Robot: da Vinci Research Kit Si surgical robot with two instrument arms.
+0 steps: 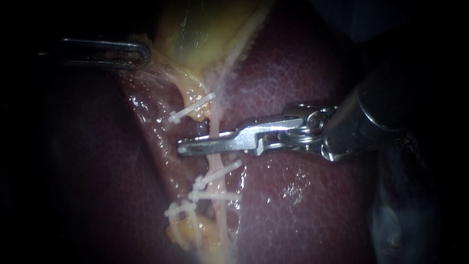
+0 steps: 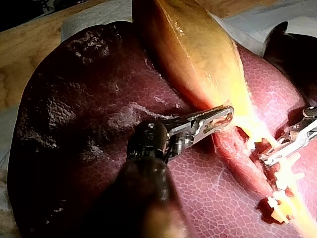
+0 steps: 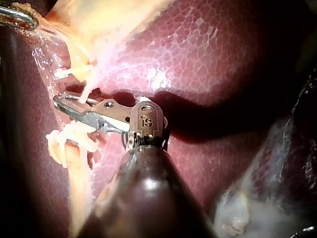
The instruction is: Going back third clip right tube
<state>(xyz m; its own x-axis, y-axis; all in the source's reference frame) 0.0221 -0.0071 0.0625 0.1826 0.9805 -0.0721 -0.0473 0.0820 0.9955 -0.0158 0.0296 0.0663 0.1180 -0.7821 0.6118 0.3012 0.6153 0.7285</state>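
The right tool [image 1: 188,145], its slender steel jaws parted by a narrow gap, straddles the pale, cord-like right tube [image 1: 214,126] over the mottled red-brown liver [image 1: 303,83]. One white plastic clip [image 1: 191,109] sits on one side of this tool and a cluster of white clips [image 1: 215,188] on the other. The left tool [image 1: 140,54], well apart, is closed on the edge of the yellow-green gallbladder [image 1: 195,34].

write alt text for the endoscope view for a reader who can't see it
My right instrument lies across a pale tube on the liver, one white clip above its tip, more clips below. My left instrument grips the yellow gallbladder at upper left.
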